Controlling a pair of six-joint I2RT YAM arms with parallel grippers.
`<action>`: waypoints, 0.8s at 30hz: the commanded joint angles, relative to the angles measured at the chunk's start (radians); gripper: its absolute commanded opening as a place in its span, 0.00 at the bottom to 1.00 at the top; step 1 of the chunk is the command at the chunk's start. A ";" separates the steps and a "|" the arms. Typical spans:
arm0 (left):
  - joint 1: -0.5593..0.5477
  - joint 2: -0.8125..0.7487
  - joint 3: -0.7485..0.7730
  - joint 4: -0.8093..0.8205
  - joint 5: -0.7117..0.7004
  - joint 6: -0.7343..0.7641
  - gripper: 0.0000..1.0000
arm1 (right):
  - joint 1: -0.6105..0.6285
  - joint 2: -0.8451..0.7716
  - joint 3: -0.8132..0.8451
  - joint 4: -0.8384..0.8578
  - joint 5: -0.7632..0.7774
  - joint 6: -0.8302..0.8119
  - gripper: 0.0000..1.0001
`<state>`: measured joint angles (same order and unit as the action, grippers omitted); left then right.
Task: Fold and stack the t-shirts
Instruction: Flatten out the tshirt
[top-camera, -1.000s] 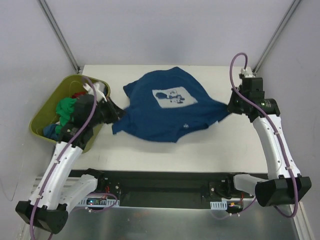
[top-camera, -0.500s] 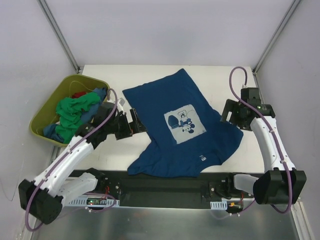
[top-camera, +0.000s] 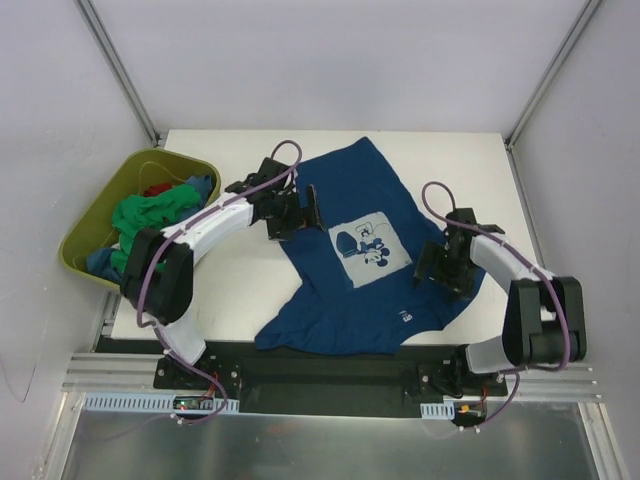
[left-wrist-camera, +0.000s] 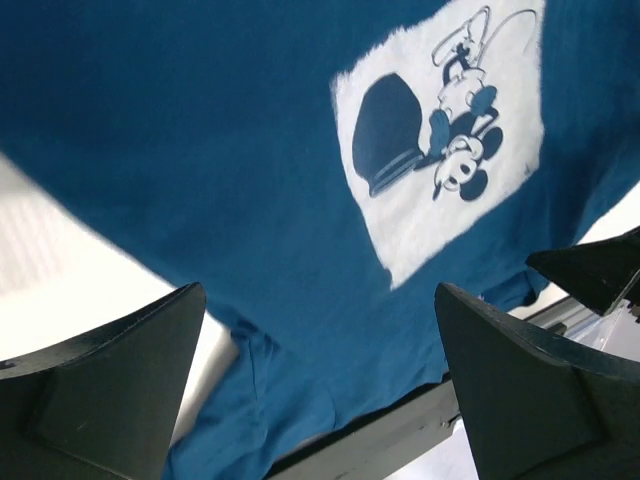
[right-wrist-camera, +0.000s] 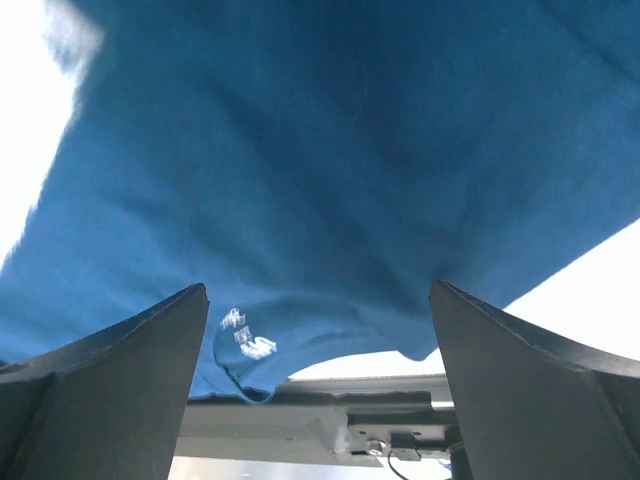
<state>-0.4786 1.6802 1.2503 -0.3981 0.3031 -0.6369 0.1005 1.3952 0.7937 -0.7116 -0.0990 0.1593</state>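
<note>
Left pincer (top-camera: 300, 212) hangs wide open over the navy t-shirt (top-camera: 345, 300) near its far-left edge. The right pincer (top-camera: 433, 264) is spread apart too, on the right side, maybe touching cloth. The shirt lies rumpled on the worktop (top-camera: 455, 170), Mickey print (top-camera: 368, 246) up. There's a green t-shirt (top-camera: 140, 222) bunched in the olive tub (top-camera: 82, 262).

Probably a robotics lab test cell: a white table (top-camera: 240, 290) boxed in by plain grey panels (top-camera: 330, 60) and aluminium struts (top-camera: 119, 70), a metal rail (top-camera: 110, 372) along its near edge
</note>
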 joint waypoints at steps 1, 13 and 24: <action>-0.018 0.117 0.075 0.008 0.053 0.029 0.99 | -0.005 0.140 0.131 0.026 0.093 0.032 0.97; -0.077 0.378 0.172 0.027 0.162 -0.003 0.99 | -0.097 0.818 1.020 -0.219 0.133 -0.119 0.97; -0.392 0.503 0.357 0.064 0.307 -0.106 0.99 | -0.117 1.108 1.557 0.009 -0.333 -0.078 0.97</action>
<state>-0.7052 2.1082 1.5051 -0.3248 0.5190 -0.7017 -0.0235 2.5278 2.3402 -0.8780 -0.2062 0.0483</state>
